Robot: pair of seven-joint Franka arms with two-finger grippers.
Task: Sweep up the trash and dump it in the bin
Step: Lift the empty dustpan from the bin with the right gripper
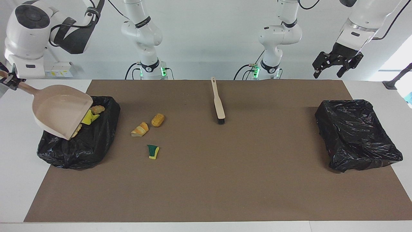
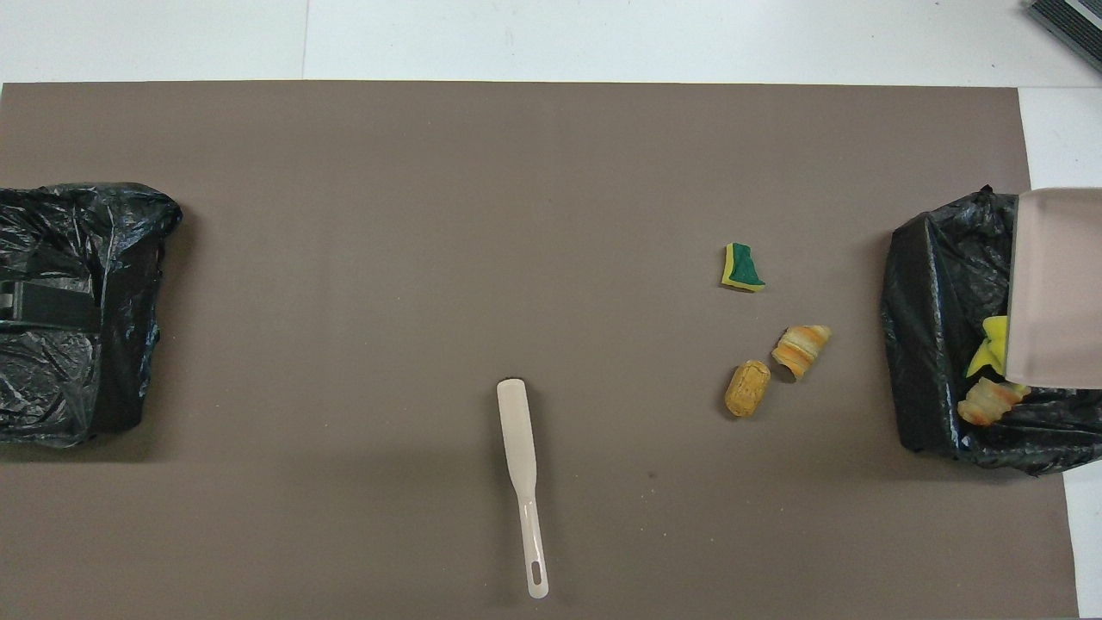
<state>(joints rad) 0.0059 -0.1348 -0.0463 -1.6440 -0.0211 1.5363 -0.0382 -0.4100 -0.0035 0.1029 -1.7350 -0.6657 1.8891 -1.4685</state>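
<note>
My right gripper [image 1: 10, 80] is shut on the handle of the beige dustpan [image 1: 59, 108], which hangs over the black-bagged bin [image 1: 96, 141] at the right arm's end and covers part of it [image 2: 934, 344]. Yellow [image 1: 87, 118] and orange-brown [image 1: 97, 109] trash pieces show in the bin past the pan's lip. Three trash pieces lie on the mat beside the bin: a green-and-yellow sponge [image 1: 153, 151], a striped orange chunk [image 1: 140, 129] and a tan chunk [image 1: 157, 120]. My left gripper [image 1: 326, 74] hangs open and empty, high over the left arm's end.
A beige brush [image 1: 219, 103] with black bristles lies on the brown mat [image 1: 206, 180] in front of the robots' bases. A second black-bagged bin [image 1: 354, 132] stands at the left arm's end of the table.
</note>
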